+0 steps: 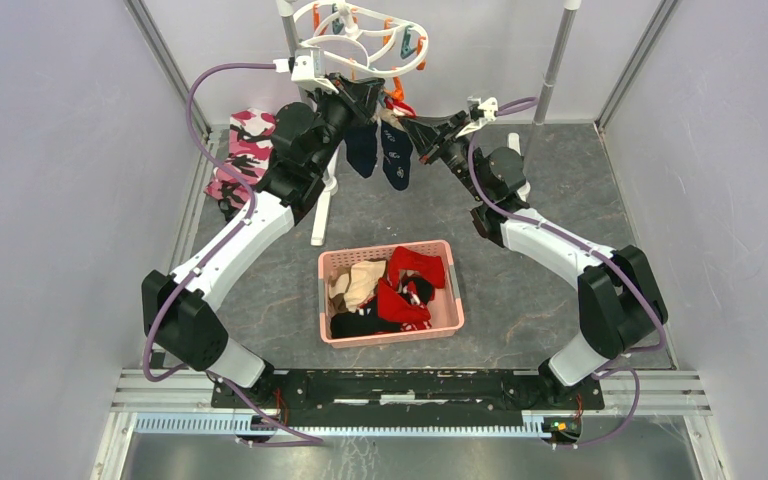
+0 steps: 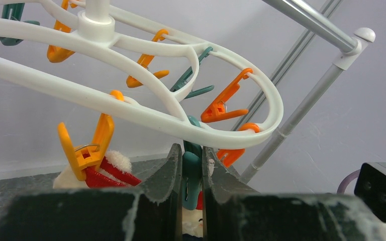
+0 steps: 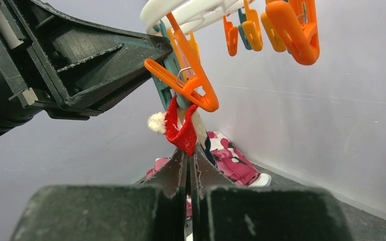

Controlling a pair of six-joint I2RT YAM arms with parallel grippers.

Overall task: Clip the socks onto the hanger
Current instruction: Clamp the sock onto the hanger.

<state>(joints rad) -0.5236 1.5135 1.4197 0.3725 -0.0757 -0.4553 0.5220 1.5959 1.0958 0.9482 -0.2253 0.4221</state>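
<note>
Left gripper (image 2: 192, 153) is at the near rim of the white oval plastic ring hanger (image 2: 146, 119), jaws narrow and clamped on a dangling teal plastic clip (image 2: 191, 175). The clip sits squarely between the two black fingers. Right gripper (image 3: 188, 159) is just beside it and slightly lower, jaws fully together and pinching the red-and-cream top end of one of the two navy blue socks. The sock's top end is up at the mouth of that teal clip, right under an orange plastic clip (image 3: 191, 85); the wrist views don't show whether the clip actually bites it. The two navy blue socks (image 1: 362, 150) (image 1: 397, 158) hang side by side between the two wrists. The other socks, red, beige and black, lie piled in the pink rectangular plastic basket (image 1: 390, 337), mid-table between the arms and well apart from the hanger. A folded pink camouflage cloth (image 1: 245, 150) lies on the dark grey table (image 1: 520, 280) at far left, next to the left arm's elbow.
</note>
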